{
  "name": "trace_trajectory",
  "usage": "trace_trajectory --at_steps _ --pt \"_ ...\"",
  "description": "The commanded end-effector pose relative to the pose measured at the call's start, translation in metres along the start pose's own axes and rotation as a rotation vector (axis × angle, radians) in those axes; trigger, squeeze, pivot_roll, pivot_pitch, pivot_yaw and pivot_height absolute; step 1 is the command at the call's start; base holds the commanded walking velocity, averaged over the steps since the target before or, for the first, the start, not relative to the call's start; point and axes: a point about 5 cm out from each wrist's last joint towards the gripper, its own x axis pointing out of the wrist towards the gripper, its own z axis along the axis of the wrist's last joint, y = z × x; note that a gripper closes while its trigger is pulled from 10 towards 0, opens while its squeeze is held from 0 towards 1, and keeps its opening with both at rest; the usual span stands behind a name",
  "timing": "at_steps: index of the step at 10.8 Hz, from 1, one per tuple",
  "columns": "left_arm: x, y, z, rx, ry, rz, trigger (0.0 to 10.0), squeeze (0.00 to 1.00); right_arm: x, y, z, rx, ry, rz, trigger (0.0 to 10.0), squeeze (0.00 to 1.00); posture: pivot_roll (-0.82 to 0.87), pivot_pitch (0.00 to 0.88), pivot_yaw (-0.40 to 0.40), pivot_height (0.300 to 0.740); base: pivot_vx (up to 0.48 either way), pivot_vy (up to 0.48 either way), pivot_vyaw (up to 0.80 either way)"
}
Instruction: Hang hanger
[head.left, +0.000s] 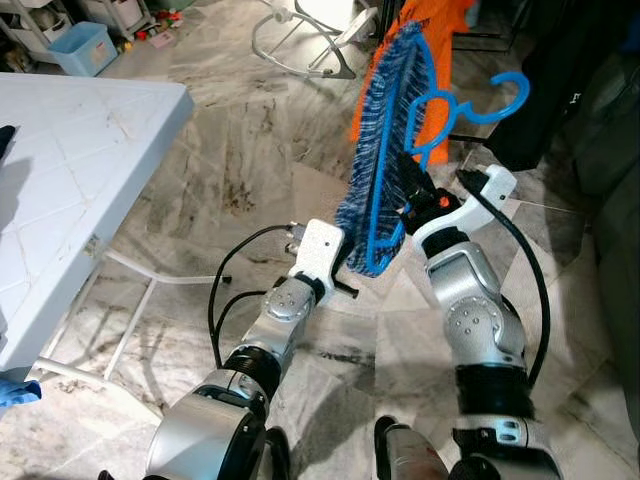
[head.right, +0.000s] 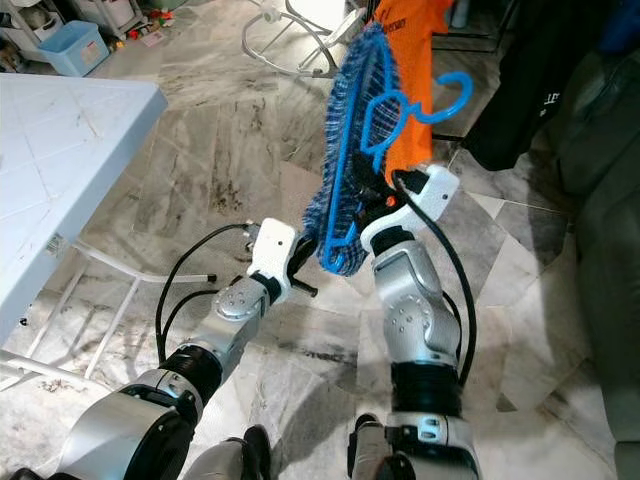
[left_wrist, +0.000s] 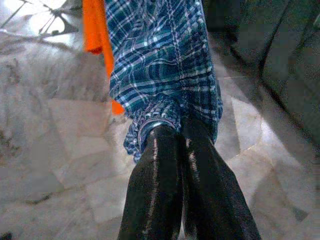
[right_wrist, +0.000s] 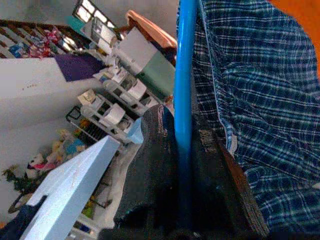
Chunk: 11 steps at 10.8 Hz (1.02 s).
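Above the grey marble floor (head.left: 230, 150), the right gripper (head.left: 415, 195) clamps the blue plastic hanger (head.left: 470, 105) carrying a blue checked shirt (head.left: 385, 140); the left gripper (left_wrist: 177, 145) is clenched at the shirt's hem.

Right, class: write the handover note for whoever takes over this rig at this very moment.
Right gripper: shut on the blue hanger, holding it up with the blue plaid garment draped on it.
Left gripper: fingers together, tips at the garment's lower edge; whether it pinches the cloth cannot be told.
Done: hanger lifted, beside an orange cloth.
Left: hook it onto a rail and let go.
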Motion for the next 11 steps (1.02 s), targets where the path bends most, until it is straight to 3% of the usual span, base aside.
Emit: trace_trajectory --at_steps 1,2,3,4,6,7,8,10,11 --pt "-0.004 -0.016 -0.015 -0.046 0.047 -0.041 10.0 0.0 0.008 0.013 0.02 -0.024 -0.098 0.07 10.0 0.0 -0.39 0.21 0.105 0.74 0.0 0.0 0.0" --pt "-0.003 -0.014 -0.011 -0.058 0.022 -0.045 10.0 0.0 0.009 0.015 0.019 -0.143 -0.065 0.115 10.0 0.0 -0.38 0.213 0.104 0.74 0.0 0.0 0.0" --pt "-0.003 -0.011 -0.004 -0.061 -0.012 -0.06 10.0 0.0 0.009 0.014 0.019 -0.188 -0.05 0.127 10.0 0.0 -0.38 0.218 0.099 0.74 0.0 0.0 0.0" --pt "-0.004 -0.01 -0.002 -0.014 -0.034 -0.064 10.0 0.0 0.009 0.014 0.015 -0.231 -0.021 0.142 10.0 0.0 -0.38 0.215 0.097 0.74 0.0 0.0 0.0" --pt "-0.006 -0.006 0.0 0.012 -0.059 -0.059 10.0 0.0 -0.006 0.011 -0.003 -0.372 0.06 0.181 10.0 0.0 -0.38 0.215 0.089 0.74 0.0 0.0 0.0" --pt "-0.01 -0.007 -0.005 0.073 -0.055 -0.092 10.0 1.0 -0.02 0.006 -0.013 -0.462 0.083 0.202 10.0 0.0 -0.37 0.216 0.091 0.74 0.0 0.0 0.0" --pt "-0.012 -0.007 -0.008 0.161 -0.053 -0.112 10.0 1.0 -0.032 0.003 -0.017 -0.523 0.093 0.223 10.0 0.0 -0.37 0.217 0.096 0.74 0.0 0.0 0.0" --pt "-0.013 0.001 -0.004 0.245 -0.058 -0.1 10.0 1.0 -0.043 -0.004 -0.015 -0.583 0.069 0.188 10.0 0.0 -0.37 0.219 0.109 0.74 0.0 0.0 0.0" --pt "-0.013 0.006 0.0 0.314 -0.069 -0.086 10.0 1.0 -0.048 -0.006 -0.01 -0.657 0.034 0.163 10.0 0.0 -0.37 0.222 0.122 0.74 0.0 0.0 0.0"
